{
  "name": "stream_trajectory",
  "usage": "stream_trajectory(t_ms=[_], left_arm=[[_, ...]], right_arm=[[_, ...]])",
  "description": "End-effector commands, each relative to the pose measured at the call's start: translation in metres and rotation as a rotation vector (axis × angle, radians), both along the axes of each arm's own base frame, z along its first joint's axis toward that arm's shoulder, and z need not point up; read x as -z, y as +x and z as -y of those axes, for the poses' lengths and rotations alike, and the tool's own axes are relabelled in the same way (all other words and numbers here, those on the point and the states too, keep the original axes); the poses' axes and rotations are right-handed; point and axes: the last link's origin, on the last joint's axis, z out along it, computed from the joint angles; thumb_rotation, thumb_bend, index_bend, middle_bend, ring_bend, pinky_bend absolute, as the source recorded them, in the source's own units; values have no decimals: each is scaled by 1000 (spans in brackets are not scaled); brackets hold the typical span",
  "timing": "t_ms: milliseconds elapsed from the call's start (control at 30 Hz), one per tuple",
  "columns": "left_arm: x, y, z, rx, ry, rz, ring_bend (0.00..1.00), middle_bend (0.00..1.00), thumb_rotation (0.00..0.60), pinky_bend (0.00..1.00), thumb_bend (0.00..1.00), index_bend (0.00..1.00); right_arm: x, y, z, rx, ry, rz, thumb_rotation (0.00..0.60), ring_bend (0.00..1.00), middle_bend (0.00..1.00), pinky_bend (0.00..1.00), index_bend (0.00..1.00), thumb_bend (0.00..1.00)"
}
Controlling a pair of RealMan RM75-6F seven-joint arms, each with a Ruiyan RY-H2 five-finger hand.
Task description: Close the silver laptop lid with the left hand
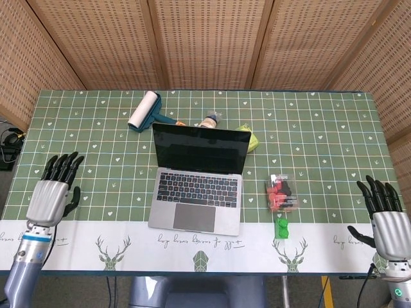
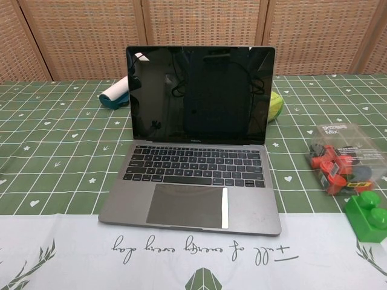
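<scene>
Left hand (image 1: 52, 192): we find it empty, fingers spread.
Laptop (image 1: 198, 186): lid upright, well to that hand's right, untouched.
Right hand (image 1: 385, 221): spread, idle.

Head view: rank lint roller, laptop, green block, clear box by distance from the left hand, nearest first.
From the left hand, at the table's left edge:
1. Laptop, centre, lid open; its near-left corner is closest.
2. Lint roller, far side, behind the laptop's left.
3. Green block, front, right of the laptop.
4. Clear box, just behind the block; close to call with it.
</scene>
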Motion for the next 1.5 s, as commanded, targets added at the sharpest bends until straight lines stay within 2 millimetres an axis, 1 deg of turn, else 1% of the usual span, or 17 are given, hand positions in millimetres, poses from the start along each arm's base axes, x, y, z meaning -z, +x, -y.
stream_trajectory(t_ms=[33,167,200,233,333,400,467,567,600,667,833,1033,1267,1400,1500], left_arm=[[-1,33,-38,73,-54,-11,0,0,600,13,811,0],[2,64,-71,131,-113,-34,0,0,600,45,946,0],[3,69,-75,140,-119,-39,0,0,600,59,977,2],[4,81,-86,162,-132,-46,0,0,600,71,995,6],[8,106,-106,187,-169,-50,0,0,600,99,1000,24],[10,118,-115,198,-186,-47,0,0,600,103,1000,31],[15,133,-130,202,-206,-52,0,0,600,103,1000,35],[20,149,-146,194,-229,-64,0,0,600,103,1000,37],[25,157,-154,190,-250,-70,0,0,600,103,1000,38],[31,167,-163,181,-271,-75,0,0,600,103,1000,39],[47,189,-178,173,-303,-107,0,0,600,103,1000,47],[66,207,-193,126,-357,-123,0,0,600,120,1000,78],[89,219,-200,95,-393,-136,7,0,600,138,1000,106],[96,224,-202,84,-393,-148,33,2,600,167,1000,131],[98,227,-203,79,-388,-156,63,33,600,193,1000,162]], right_arm=[[-3,-4,3,14,-7,2,600,0,0,0,0,57],[-5,-7,6,30,-10,5,600,0,0,0,0,57],[-5,-8,6,32,-9,6,600,0,0,0,0,57],[-5,-9,6,35,-9,10,600,0,0,0,0,57],[-6,-11,7,42,-7,13,600,0,0,0,0,57],[-7,-12,7,45,-9,15,600,0,0,0,0,57],[-9,-12,7,44,-14,19,600,0,0,0,0,57],[-11,-12,6,43,-19,25,600,0,0,0,0,57],[-12,-12,6,45,-21,29,600,0,0,0,0,57],[-13,-13,6,46,-20,32,600,0,0,0,0,57],[-14,-13,6,46,-22,33,600,0,0,0,0,57],[-14,-15,6,52,-17,36,600,0,0,0,0,57],[-17,-17,7,60,-24,40,600,0,0,0,0,57],[-19,-18,8,64,-30,45,600,0,0,0,0,57],[-20,-18,8,63,-30,50,600,0,0,0,0,57]])
